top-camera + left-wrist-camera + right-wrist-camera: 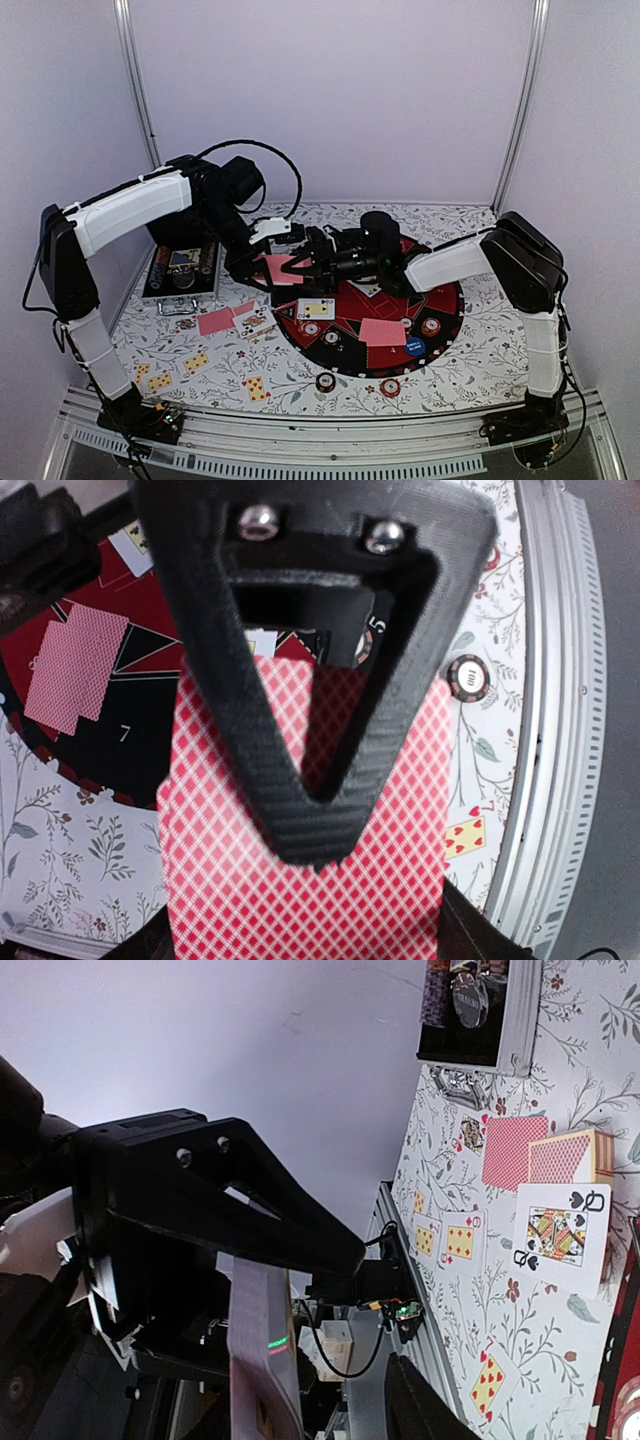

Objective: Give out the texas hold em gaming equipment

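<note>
My left gripper (262, 268) (315, 850) is shut on a deck of red-backed playing cards (279, 268) (300, 900), held in the air over the left rim of the round mat (445, 335). My right gripper (305, 264) (375, 1310) faces it from the right. Its jaws stand apart, with the edge-on deck (258, 1360) between them near the upper finger. On the mat lie face-down cards (382, 331) (75, 670), a face-up card (316, 308), a blue button (414, 348) and chips (430, 325). Two more chips (325, 381) (390, 387) rest on the cloth near the front.
The open silver case (182, 270) (480, 1010) stands at the left, holding chip rows. A red-backed card (215, 321) and a small deck (570, 1156) lie next to a queen of spades (560, 1235). Face-up cards (197, 361) (256, 389) are scattered front left. A metal rail (330, 430) edges the table.
</note>
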Controlling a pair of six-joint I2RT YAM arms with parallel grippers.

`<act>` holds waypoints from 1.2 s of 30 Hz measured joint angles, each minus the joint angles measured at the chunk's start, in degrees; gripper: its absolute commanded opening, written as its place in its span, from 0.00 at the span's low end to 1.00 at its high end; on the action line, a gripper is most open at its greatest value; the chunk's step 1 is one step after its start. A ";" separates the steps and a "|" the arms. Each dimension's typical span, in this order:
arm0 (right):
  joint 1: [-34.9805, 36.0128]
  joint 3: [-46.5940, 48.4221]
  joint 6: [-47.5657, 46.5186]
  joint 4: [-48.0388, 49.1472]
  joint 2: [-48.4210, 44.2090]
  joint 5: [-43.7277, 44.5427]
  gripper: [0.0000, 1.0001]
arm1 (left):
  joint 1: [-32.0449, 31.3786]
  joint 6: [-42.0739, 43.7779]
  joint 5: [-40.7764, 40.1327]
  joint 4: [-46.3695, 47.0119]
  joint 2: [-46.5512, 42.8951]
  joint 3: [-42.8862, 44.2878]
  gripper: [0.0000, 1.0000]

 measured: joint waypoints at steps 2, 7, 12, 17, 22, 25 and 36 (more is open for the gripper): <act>-0.46 -1.60 -0.13 0.07 -1.29 0.04 0.32 | 0.00 0.02 0.02 0.02 0.00 0.00 0.24; -2.29 -5.05 -0.63 0.02 -4.50 0.02 0.18 | 0.00 0.00 -0.22 0.04 0.00 0.00 0.24; -3.74 -6.43 -0.79 -0.76 -6.75 0.04 0.08 | 0.00 0.00 -0.13 0.11 0.00 0.00 0.24; -4.22 -6.71 -0.83 -1.16 -7.45 0.00 0.00 | 0.00 -0.02 -0.24 -0.02 0.00 0.00 0.24; -5.14 -9.44 -1.33 -2.23 -9.86 0.00 0.00 | 0.00 0.00 0.04 0.26 0.00 0.00 0.24; -7.54 -12.00 -2.82 -5.20 -12.70 0.02 0.00 | 0.02 0.02 0.00 0.07 -0.02 -0.02 0.24; -16.48 -1.57 -30.42 -50.36 -25.64 19.89 0.00 | 0.07 0.02 -0.15 0.09 -0.02 -0.17 0.24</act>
